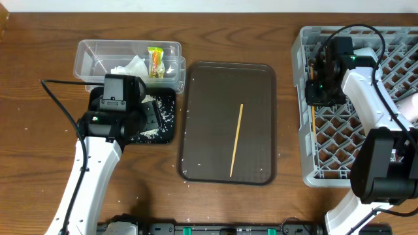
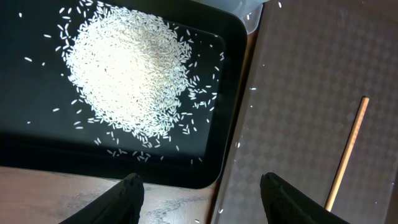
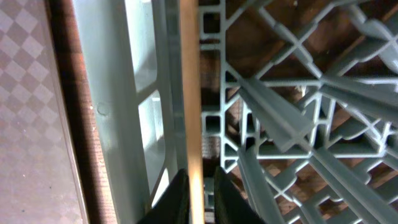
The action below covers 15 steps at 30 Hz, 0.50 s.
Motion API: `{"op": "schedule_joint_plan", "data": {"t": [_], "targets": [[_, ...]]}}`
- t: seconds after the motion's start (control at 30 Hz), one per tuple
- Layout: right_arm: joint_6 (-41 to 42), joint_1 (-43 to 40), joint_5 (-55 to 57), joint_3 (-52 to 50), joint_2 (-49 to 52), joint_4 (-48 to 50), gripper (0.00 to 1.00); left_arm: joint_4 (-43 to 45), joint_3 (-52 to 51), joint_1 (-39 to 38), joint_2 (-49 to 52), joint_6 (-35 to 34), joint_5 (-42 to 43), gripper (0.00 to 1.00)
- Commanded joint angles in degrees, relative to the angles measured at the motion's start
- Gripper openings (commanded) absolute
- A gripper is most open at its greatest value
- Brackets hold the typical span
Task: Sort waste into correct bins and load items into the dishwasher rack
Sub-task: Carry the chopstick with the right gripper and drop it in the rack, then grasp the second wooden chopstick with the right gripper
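On your right gripper (image 3: 200, 200) the fingers (image 3: 174, 202) sit close on either side of a chopstick (image 3: 193, 93); you can't tell whether they pinch it. It lies just inside the rack (image 3: 112, 93) wall. Your left gripper (image 2: 205, 199) is part open, holding nothing, over the near rim of the black tray (image 2: 231, 93), where rice (image 2: 124, 74) is heaped. The second chopstick (image 1: 236, 140) lies on the brown tray (image 1: 202, 130). Tissue (image 1: 130, 66) and wrapper (image 1: 155, 62) are in the tub (image 1: 88, 55).

The rice (image 2: 124, 74) is white, its tray (image 2: 37, 149) black, the rack (image 3: 112, 74) grey.
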Motion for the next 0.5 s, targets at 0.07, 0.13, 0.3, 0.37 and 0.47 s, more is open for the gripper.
{"op": "schedule_joint_plan", "data": {"t": [0.07,0.13,0.3,0.37,0.47], "targets": [[-0.42,0.31,-1.14,5.16,-0.98,-1.79,0.39,-0.02,0.22,0.15,0.33,0.46,-0.72,0.63],[-0.44,0.96,-3.28,8.98,-1.70,-4.63,0.51,-0.02,0.22,0.15,0.33,0.46,-0.72,0.63],[0.09,5.29,-5.40,15.43,-3.13,-7.34,0.52,0.00,0.22,0.15,0.33,0.46,-0.72,0.63],[0.66,7.85,-6.47,15.50,-3.15,-6.67,0.55,0.00,0.22,0.15,0.33,0.46,-0.72,0.63],[3.45,12.50,-7.06,14.75,-2.25,-6.25,0.55,-0.02,0.22,0.15,0.33,0.48,-0.72,0.63]]}}
